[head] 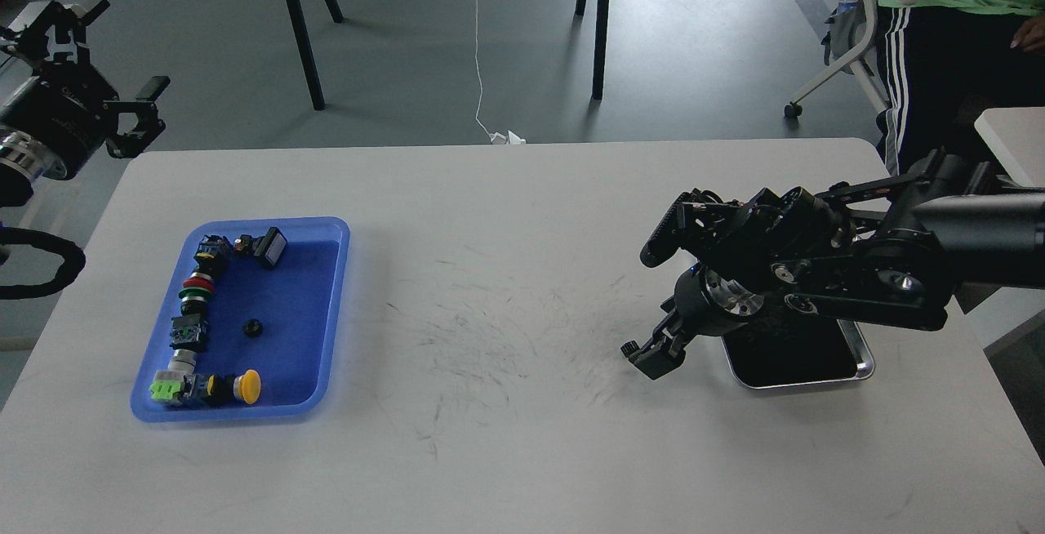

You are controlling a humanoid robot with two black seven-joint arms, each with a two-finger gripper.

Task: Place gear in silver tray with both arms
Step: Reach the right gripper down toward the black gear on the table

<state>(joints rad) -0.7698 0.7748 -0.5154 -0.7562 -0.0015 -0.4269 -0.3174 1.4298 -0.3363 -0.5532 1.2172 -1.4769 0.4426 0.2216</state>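
Head view of a white table (506, 273). Upper left: the left gripper (122, 113), raised off the table's edge, prongs spread apart and holding nothing. Left of centre: a blue plastic tray (326, 305) holding push-button switches along its left side, a yellow-capped button (247, 385) near its lower edge, and a small black gear (253, 327) lying alone on its floor. Right: the right arm reaches in from the frame's right edge, wrist bent down; the right gripper (645, 352) hangs just left of the silver tray (857, 367), and whether it is open cannot be told
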